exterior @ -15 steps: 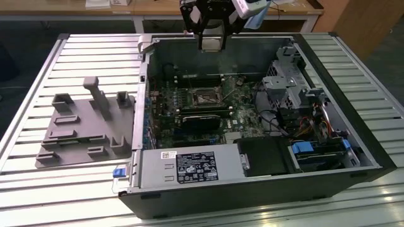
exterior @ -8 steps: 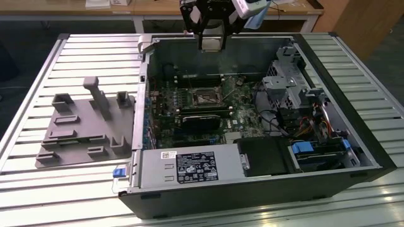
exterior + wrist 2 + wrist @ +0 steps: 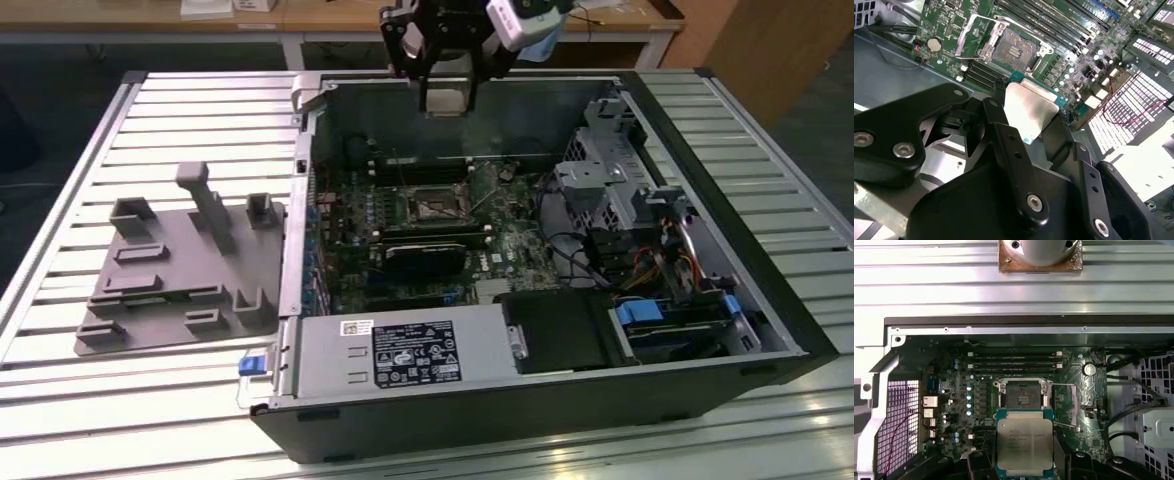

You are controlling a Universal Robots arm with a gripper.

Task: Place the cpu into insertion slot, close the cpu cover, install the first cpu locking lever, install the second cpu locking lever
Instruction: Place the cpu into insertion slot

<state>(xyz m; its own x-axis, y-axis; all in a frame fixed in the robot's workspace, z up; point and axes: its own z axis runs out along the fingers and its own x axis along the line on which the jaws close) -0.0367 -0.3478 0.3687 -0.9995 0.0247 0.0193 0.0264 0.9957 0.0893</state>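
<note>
Cpu (image 3: 1024, 440) held in gripper (image 3: 1024, 462); insertion slot (image 3: 1023, 397) empty.

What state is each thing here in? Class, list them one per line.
end effector: shut on the cpu
cpu: gripped, not yet in the insertion slot
insertion slot: uncovered, empty
cpu cover: swung open
computer case: side open

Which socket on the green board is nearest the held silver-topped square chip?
The square black insertion slot with metal rim, just past the silver-topped cpu; the long narrow memory slots lie beyond it.
</note>
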